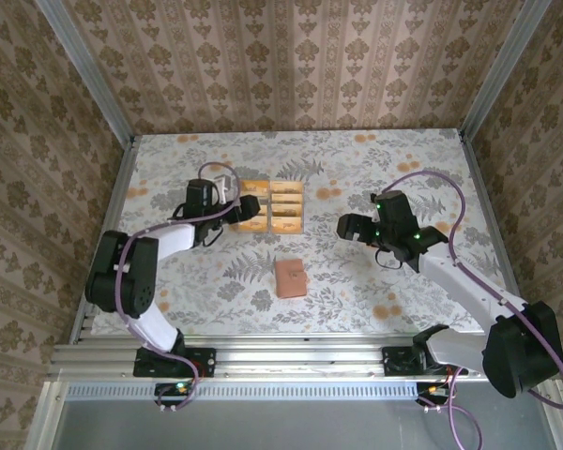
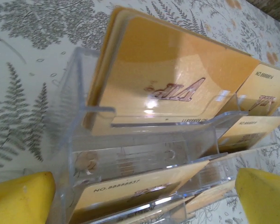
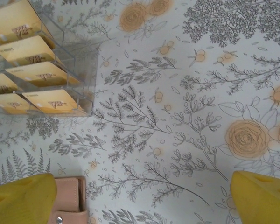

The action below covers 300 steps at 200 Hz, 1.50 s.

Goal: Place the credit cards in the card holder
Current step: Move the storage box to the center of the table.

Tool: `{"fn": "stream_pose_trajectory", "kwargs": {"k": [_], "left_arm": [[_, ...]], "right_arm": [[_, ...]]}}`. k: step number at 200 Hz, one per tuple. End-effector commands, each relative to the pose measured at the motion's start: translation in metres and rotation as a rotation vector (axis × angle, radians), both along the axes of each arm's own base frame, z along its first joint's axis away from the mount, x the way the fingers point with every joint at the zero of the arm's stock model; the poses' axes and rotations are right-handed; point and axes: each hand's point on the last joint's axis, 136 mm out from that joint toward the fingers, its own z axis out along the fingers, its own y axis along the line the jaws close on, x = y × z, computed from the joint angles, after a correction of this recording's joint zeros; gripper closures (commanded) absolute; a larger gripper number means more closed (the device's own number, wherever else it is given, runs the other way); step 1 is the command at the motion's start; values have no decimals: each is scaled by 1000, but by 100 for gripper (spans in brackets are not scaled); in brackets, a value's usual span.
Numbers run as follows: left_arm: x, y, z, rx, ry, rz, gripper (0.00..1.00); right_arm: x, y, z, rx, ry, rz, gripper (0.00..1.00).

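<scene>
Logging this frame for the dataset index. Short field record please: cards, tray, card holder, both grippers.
credit cards: tan-yellow, marked VIP, all seen sit in the tray's slots
clear tray: far centre of the floral table
card holder: reddish-brown, flat on the table, nearer than the tray, apart from it
left gripper: open, a finger on either side of the tray's end, no card held
right gripper: open, empty, over the table right of the tray
progress: no card seen at the card holder
</scene>
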Motion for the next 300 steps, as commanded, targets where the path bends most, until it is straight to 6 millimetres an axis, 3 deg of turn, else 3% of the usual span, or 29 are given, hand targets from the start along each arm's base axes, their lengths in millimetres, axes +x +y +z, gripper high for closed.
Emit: {"fn": "stream_pose_trajectory", "kwargs": {"k": [1,39,43,79,119,145,174,216,265,300], "left_arm": [[9,-31,24,-34,-82,-74,0],[13,-71,27,-40,-101,-125,0],[6,-86,28,-44,-105,-156,0],[-3,-147,25,-71,-114,-234,0],[-9,-221,27,-113,-118,-328,0],[-3,-241,42,-143,-122,-344,0],[-2,-221,66,-153,-131,-310,0],[-11,-146,86,-112,-102,-187,0],[-32,-44,75,131,-4,-15,0],[-52,-9,62,193,29,26,0]], "right_arm": [[1,-7,10,-54,-10,-5,3],[1,-22,12,-19,5,-45,3],[0,-24,12,-15,7,-53,3],[3,-44,21,43,0,-125,3],[-1,-49,24,59,8,-143,3],[-6,-45,17,78,36,-126,4],[-19,-36,8,68,78,-75,5],[-38,4,-13,15,146,46,5],[-48,72,-38,152,217,186,30],[-55,106,-62,155,282,230,40]]}}
